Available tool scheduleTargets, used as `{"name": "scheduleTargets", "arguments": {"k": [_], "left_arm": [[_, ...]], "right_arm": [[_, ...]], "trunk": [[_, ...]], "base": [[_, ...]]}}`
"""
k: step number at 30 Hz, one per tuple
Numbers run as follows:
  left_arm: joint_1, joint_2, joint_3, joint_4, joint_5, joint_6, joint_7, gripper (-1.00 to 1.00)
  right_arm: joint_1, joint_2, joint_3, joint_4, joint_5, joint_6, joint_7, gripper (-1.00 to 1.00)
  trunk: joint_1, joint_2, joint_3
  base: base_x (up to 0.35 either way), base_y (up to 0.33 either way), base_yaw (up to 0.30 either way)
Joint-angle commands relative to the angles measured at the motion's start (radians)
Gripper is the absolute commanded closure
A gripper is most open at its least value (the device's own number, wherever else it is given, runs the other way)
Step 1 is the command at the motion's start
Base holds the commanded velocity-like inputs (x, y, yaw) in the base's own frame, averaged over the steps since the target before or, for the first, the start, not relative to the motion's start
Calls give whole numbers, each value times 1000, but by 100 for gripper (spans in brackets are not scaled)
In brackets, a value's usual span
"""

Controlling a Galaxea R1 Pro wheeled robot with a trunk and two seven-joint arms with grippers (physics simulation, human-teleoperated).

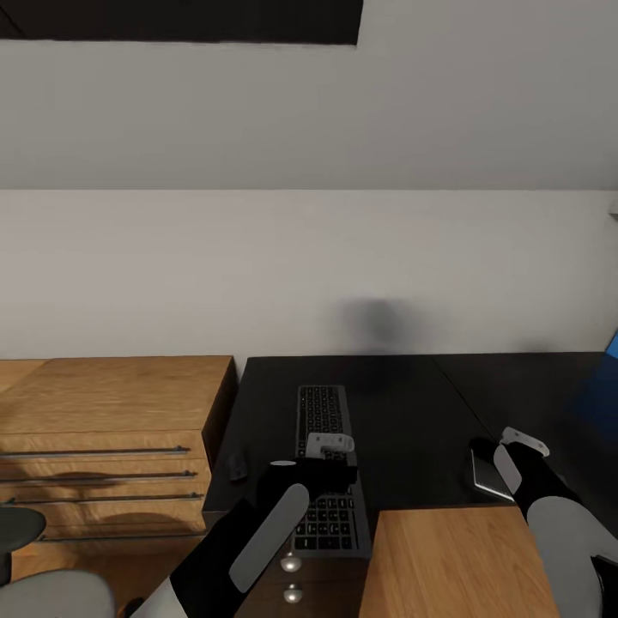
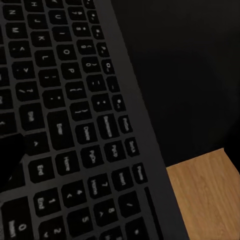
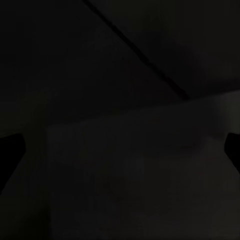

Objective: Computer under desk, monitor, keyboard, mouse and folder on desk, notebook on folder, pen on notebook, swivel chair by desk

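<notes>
The keyboard [image 1: 329,468] lies on the desk [image 1: 403,412], its long axis running from the near edge back toward the wall. The left gripper [image 1: 330,446] hangs directly over the keyboard's middle, wrist pointing down; in the left wrist view the keys [image 2: 75,125] sit close below, but whether the jaws are open or closed there I cannot tell. To the keyboard's left, near the oak drawer unit [image 1: 112,403], rests a small dark thing, probably the mouse [image 1: 239,469]. To the keyboard's right the right gripper [image 1: 524,442] sits over the notebook [image 1: 489,472], fingers spread either side of it in the dim right wrist view. A blue screen [image 1: 611,348] edge shows farther right. The left arm is clearly the nearer one for any keyboard move.
</notes>
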Motion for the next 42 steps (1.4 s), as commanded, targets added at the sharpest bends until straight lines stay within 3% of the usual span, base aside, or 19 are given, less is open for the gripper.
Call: {"name": "scheduleTargets", "arguments": {"k": [1, 12, 33, 42], "left_arm": [[-1, 0, -1, -1, 10, 0, 10, -100], [-1, 0, -1, 4, 13, 0, 12, -100], [-1, -1, -1, -1, 10, 1, 14, -100], [-1, -4, -1, -2, 10, 1, 18, -100]], "right_arm": [[-1, 0, 0, -2, -8, 4, -4, -100], [-1, 0, 0, -10, -8, -10, -3, -100], [-1, 1, 3, -10, -9, -13, 5, -100], [-1, 1, 2, -10, -8, -13, 5, -100]], "trunk": [[0, -1, -1], [0, -1, -1], [0, -1, -1], [35, -64, -29]], "base": [[60, 4, 0], [218, 1, 0], [13, 0, 0], [0, 0, 0]]}}
